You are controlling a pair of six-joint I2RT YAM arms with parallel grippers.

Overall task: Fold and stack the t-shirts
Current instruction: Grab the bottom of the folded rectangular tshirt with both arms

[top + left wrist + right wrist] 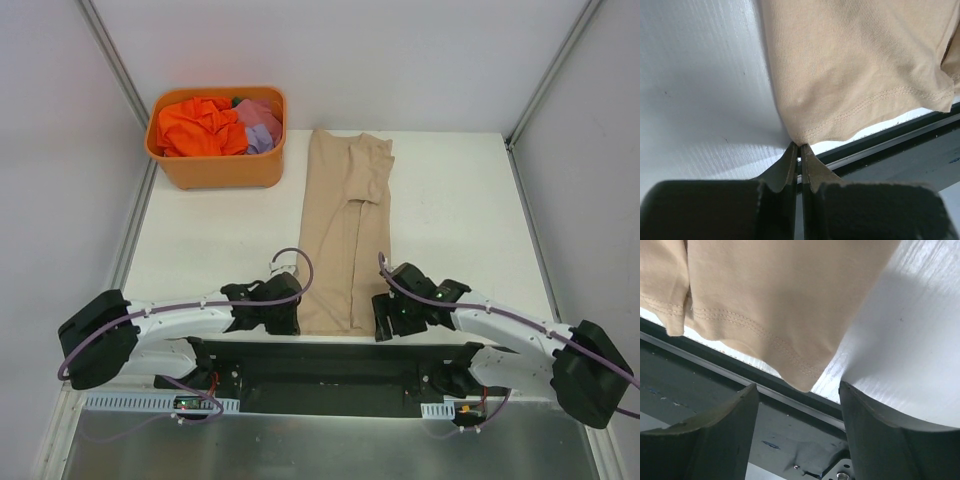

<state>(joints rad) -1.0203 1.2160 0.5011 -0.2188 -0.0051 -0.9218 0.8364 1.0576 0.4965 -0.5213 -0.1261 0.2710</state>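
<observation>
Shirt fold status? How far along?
Done: beige t-shirt lies folded lengthwise into a narrow strip, sleeves in. In hand: left gripper, jaws shut, at its near-left hem corner; right gripper, jaws open at the near-right corner. Left: cross-fold, then orange t-shirt and lilac t-shirt, both in the tub.

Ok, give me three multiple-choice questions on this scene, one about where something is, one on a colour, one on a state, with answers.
1. Where does the orange tub stand?
A) far left corner of the table
B) near right corner
C) between the arms

2. What colour is the t-shirt laid out on the table?
A) lilac
B) beige
C) orange

3. How is the right hand?
A) shut on the hem
B) shut, empty
C) open

Answers: 1 A, the top view shows it at the far left; 2 B, the long folded strip is beige; 3 C, its fingers stand well apart.
</observation>
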